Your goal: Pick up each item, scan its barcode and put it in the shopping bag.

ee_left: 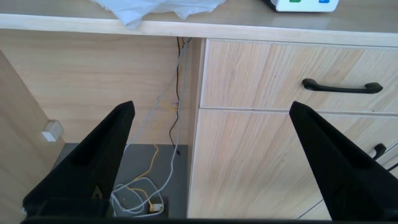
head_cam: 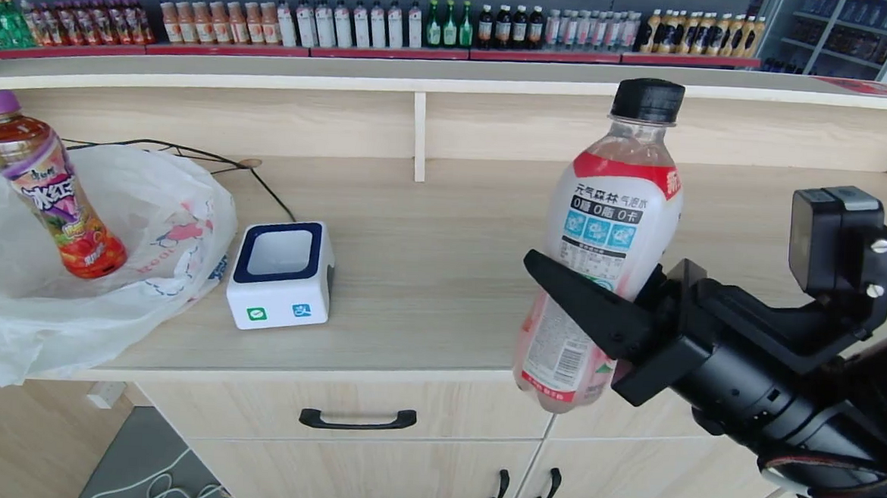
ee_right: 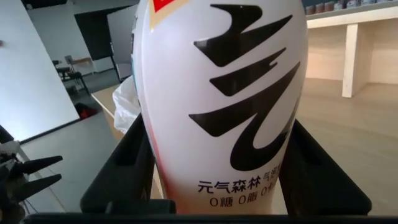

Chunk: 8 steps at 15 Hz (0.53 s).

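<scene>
We're gripping the bottle (head_cam: pixel 612 212) near-upright in the right claw (head_cam: pixel 592 310), right of the head frame, scanner (head_cam: pixel 281 275) centre-left. Left wrist view is showing the left claw (ee_left: pixel 211 109) spread wide, facing the drawer (ee_left: pixel 280 68).

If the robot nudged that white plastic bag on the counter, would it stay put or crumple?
Probably crumple: the shopping bag looks thin and wrinkled, sagging over the counter edge, so likely floppy and light. The tea bottle leaning inside may anchor it somewhat, but stands tilted and might topple if the bag shifts.
</scene>
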### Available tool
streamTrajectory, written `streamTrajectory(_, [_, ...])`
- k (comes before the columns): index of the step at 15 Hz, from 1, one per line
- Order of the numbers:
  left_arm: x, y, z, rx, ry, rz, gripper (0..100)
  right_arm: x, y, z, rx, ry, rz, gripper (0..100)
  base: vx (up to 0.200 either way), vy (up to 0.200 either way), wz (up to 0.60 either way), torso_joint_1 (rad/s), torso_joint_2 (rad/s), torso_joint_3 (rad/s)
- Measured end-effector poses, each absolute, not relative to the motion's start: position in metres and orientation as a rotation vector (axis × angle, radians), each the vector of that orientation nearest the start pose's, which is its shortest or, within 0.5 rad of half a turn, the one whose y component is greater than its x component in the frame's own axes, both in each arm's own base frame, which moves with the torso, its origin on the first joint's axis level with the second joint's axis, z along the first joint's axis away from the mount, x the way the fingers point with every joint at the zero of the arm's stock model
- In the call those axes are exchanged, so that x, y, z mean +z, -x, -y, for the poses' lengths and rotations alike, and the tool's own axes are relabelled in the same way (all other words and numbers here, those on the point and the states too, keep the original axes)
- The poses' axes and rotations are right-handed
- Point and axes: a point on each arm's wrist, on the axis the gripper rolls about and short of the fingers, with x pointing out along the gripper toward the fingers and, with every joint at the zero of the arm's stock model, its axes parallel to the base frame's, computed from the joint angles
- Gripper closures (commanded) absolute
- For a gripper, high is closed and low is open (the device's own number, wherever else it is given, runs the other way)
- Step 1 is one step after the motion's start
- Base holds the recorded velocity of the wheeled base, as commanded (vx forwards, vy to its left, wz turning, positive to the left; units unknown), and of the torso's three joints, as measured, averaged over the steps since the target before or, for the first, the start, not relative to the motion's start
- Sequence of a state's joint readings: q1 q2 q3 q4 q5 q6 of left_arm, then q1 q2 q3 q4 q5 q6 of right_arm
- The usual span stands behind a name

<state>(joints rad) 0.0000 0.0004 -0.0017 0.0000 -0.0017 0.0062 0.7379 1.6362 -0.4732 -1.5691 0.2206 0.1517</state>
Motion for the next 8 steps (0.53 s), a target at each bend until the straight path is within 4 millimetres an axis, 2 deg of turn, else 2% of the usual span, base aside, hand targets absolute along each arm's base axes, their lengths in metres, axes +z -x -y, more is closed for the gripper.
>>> streamTrajectory(3, [0.076, 0.023, 0.0, -0.002, -0.006, 0.0, 0, 0.204, -0.191, -0.168, 0.787, -0.145, 0.364, 100, 0.0, 0.0, 0.0, 0.0, 0.0, 0.0])
streamTrajectory(6, [0.076, 0.023, 0.0, -0.001, -0.007, 0.001, 0, 0.199, -0.195, -0.167, 0.593, -0.132, 0.342, 100, 0.0, 0.0, 0.0, 0.0, 0.0, 0.0])
streamTrajectory(8, [0.076, 0.023, 0.0, -0.001, -0.007, 0.001, 0, 0.2, -0.198, -0.168, 0.529, -0.132, 0.349, 100, 0.0, 0.0, 0.0, 0.0, 0.0, 0.0])
